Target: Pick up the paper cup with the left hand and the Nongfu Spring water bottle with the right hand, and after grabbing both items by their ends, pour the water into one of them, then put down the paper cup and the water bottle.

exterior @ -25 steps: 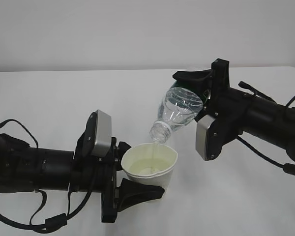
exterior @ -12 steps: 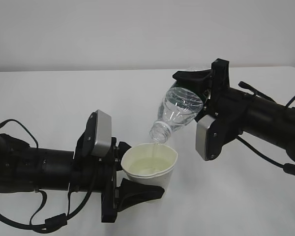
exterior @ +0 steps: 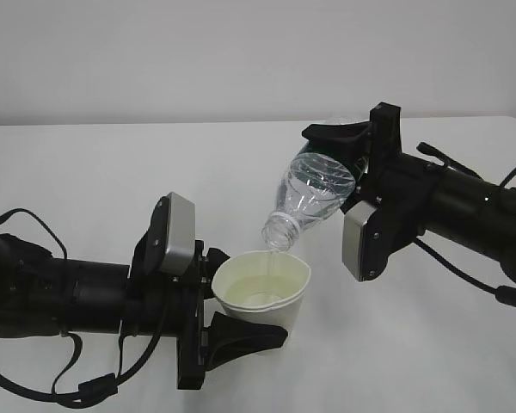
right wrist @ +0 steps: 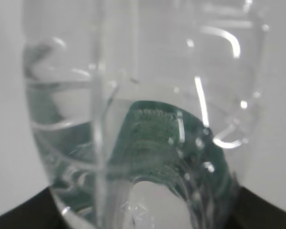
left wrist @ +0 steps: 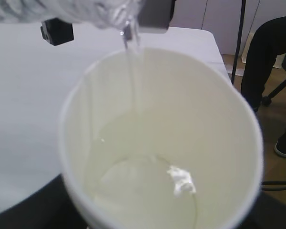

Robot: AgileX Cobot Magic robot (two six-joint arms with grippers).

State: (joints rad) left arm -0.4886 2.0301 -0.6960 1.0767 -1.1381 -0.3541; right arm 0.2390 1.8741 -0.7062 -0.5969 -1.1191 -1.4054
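Jaws of the left hand [exterior: 232, 331] stand partly apart and are closed around the paper cup [exterior: 262, 288], clasping its lower body from the side; one black finger [exterior: 245, 338] juts forward under the cup wall. Jaws of the right hand [exterior: 348, 159] stand likewise partly apart, clamped on the base end of the water bottle [exterior: 314, 191], with the upper finger [exterior: 335, 134] lying across the bottle's bottom.

Cup: upright or close to it, held clear of the table [exterior: 112, 172], mouth open upward. The left wrist view shows its pale cream inside [left wrist: 181, 143] with water [left wrist: 143, 195] pooled in the bottom and a small white fleck of foam or glare on the surface.

Bottle: tilted steeply, neck down and to the left, its open mouth just above the far rim of the cup but not touching it. A thin stream [left wrist: 133, 76] falls from the neck into the cup. Water remains in the bottle; the right wrist view shows it through the clear ribbed plastic [right wrist: 133, 119], with a green tint showing in it.

Outward: a grey camera box [exterior: 174, 234] sits atop the left wrist, another [exterior: 361, 241] hangs on the right wrist. Both black arms trail cables. The white table lies beneath, with a pale wall [exterior: 241, 52] behind.
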